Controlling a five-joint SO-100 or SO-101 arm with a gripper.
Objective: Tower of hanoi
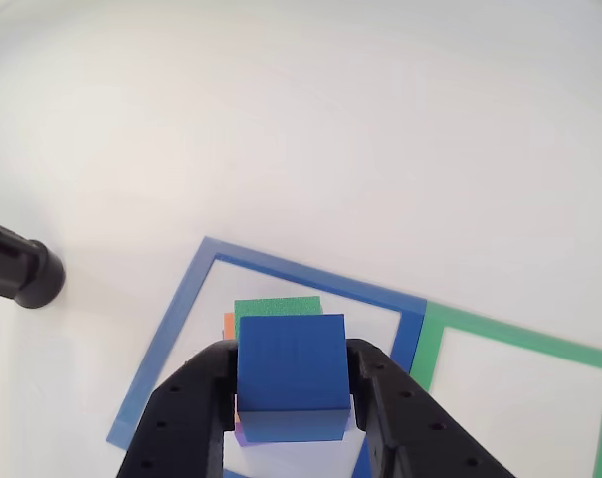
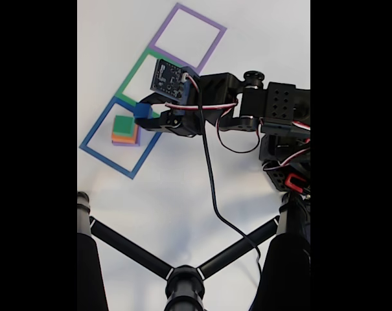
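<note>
My gripper (image 1: 293, 383) is shut on the small blue cube (image 1: 292, 360), its black fingers pressing the cube's left and right sides. The cube hangs just above a stack of green block (image 1: 277, 306), orange block (image 1: 228, 325) and purple block (image 1: 239, 431), mostly hidden beneath it. In the fixed view the gripper (image 2: 144, 114) holds the blue cube (image 2: 142, 111) up and to the right of the stack, where the green block (image 2: 122, 124) tops the orange block (image 2: 123, 137) and the purple block (image 2: 126, 142) inside the blue square frame (image 2: 92, 135).
A green square frame (image 2: 133, 69) and a purple square frame (image 2: 215, 35) continue the row beyond the blue one. A black tripod (image 2: 183, 278) spreads across the near table, and one leg end (image 1: 20, 269) shows at the left. The arm's body (image 2: 273, 123) stands right.
</note>
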